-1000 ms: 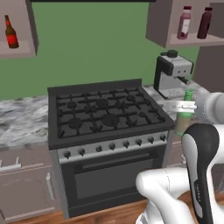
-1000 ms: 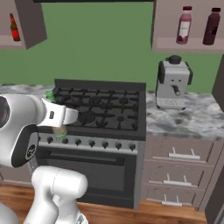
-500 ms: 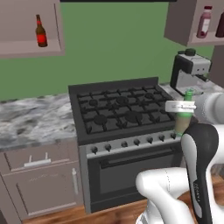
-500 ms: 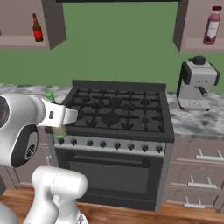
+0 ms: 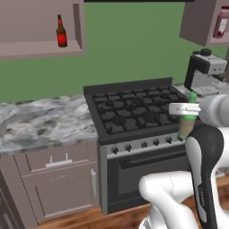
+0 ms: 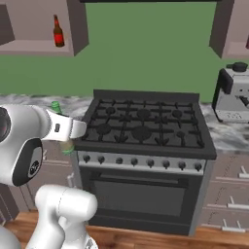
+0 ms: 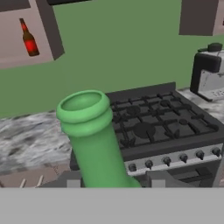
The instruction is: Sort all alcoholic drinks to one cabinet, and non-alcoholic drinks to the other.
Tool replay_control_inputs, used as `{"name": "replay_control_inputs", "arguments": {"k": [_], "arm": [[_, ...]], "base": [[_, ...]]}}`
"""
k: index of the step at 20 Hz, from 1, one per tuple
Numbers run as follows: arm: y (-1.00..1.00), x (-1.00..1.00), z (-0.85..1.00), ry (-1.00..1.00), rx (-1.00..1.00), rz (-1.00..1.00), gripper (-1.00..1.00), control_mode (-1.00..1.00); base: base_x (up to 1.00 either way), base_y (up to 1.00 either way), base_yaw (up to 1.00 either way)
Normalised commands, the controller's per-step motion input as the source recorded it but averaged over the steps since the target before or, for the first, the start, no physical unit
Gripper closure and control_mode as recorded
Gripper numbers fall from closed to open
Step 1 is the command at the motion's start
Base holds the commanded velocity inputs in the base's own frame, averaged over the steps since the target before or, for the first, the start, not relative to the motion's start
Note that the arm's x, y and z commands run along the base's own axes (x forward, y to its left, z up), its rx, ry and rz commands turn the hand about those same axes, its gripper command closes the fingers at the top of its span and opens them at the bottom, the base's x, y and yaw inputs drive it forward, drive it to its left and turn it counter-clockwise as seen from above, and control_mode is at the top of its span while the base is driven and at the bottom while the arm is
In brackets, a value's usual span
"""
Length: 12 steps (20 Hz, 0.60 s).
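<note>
Up and off to the claw's left, way across the stove [image 5: 134, 109], is where we need to end up: the open wall cabinet [image 5: 42, 47] with the amber-brown bottle [image 5: 61, 31] already standing on its shelf. So the step in hand, as we read it, is carrying the green bottle [image 7: 94, 140] over to join it.

The claw [image 5: 187, 108] looks closed around the green bottle, gripping it just under the neck. From the hand cam the neck and open rim poke straight up between the fingers, so it sits snug and upright in the grip. In the right base cam the green bottle's top [image 6: 56, 106] just peeks above the wrist.

To do this well, we'd say keep the bottle upright and the grip firm the whole way, since it's tall and held fairly high up. Lift enough to clear the shelf lip before going in, and aim for bare shelf beside the amber one, not right against it, so we don't knock it over. The coffee machine [image 5: 205, 74] sits just behind the claw, so mind that when swinging away.
</note>
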Motion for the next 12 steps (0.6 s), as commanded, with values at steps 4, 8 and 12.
{"name": "replay_control_inputs", "arguments": {"k": [4, 8, 12], "arm": [[0.00, 0.00, 0.00, 0.00, 0.00, 0.00, 1.00, 1.00], [0.00, 0.00, 0.00, 0.00, 0.00, 0.00, 1.00, 1.00], [0.00, 0.00, 0.00, 0.00, 0.00, 0.00, 1.00, 1.00]], "base": [[0.15, 0.53, -0.02], [0.22, 0.50, -0.02], [0.23, 0.50, -0.02]]}}
